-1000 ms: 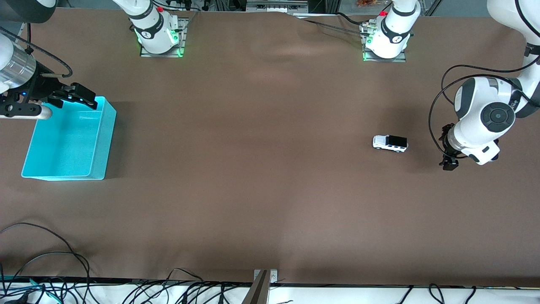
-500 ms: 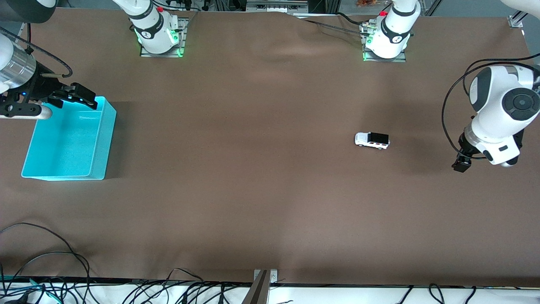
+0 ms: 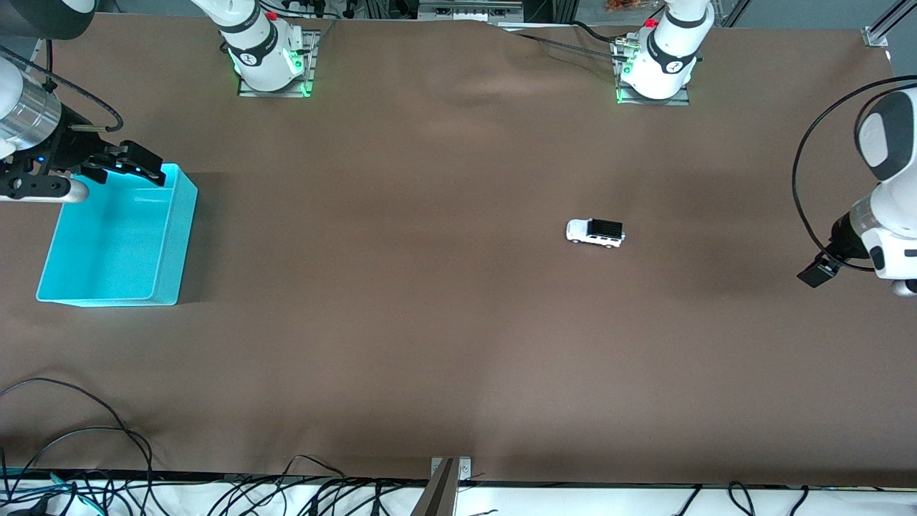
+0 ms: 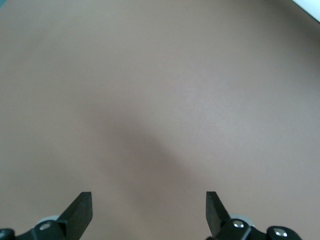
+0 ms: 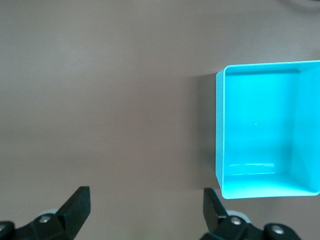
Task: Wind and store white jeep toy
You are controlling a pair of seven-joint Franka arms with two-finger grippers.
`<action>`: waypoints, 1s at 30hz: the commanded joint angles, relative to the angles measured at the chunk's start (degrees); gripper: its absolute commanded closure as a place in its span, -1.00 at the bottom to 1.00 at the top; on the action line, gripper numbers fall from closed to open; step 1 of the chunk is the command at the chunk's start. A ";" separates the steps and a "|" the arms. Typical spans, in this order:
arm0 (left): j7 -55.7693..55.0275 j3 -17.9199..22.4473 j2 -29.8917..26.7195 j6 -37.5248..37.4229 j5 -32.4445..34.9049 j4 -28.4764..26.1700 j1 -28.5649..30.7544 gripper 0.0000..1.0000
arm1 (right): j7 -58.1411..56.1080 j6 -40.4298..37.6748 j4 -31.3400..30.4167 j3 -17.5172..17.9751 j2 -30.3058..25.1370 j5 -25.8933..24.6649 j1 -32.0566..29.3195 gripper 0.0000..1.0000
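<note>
While the white jeep toy [image 3: 595,233] stands on its wheels on the brown table [image 3: 430,322], nothing is held by either gripper. The toy is found toward the left arm's end of the table, well apart from the cyan bin [image 3: 172,244], which sits at the right arm's end. The toy's black roof is turned up, and its white hood is pointed toward the bin's end of the table.

The left gripper [image 3: 819,272] is seen at the edge of the front view, over bare table at the left arm's end, well apart from the toy. In the left wrist view the left gripper [image 4: 149,210] is shown with its two black fingers [image 4: 80,212] spread wide, and only brown table is seen between them.

The right gripper [image 3: 132,166] is held over the corner of the bin that lies farther from the front camera. In the right wrist view the right gripper [image 5: 146,207] is likewise shown with its fingers [image 5: 77,207] set wide apart, with bare table between them and the bin [image 5: 218,150] just beside. The bin's inside is seen there as plain cyan floor and walls.

Loose black cables [image 3: 71,444] are seen along the table edge nearest the front camera.
</note>
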 commanded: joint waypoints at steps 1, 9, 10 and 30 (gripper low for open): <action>10.92 -0.42 -0.04 -5.02 -1.86 4.48 0.21 -1.00 | -0.53 -0.19 1.13 -0.02 0.45 -0.12 0.14 -1.00; 25.52 -0.42 0.05 -12.14 -6.34 10.37 0.21 -1.00 | -0.53 -0.19 1.13 -0.02 0.45 -0.12 0.14 -1.00; 26.58 -0.42 0.05 -13.19 -6.60 11.16 0.12 -1.00 | -0.53 -0.19 1.13 -0.02 0.45 -0.12 0.14 -1.00; 41.62 -3.75 -0.82 -24.63 -9.42 19.61 -0.14 -1.00 | -0.53 -0.19 1.13 -0.02 0.45 -0.12 0.14 -1.00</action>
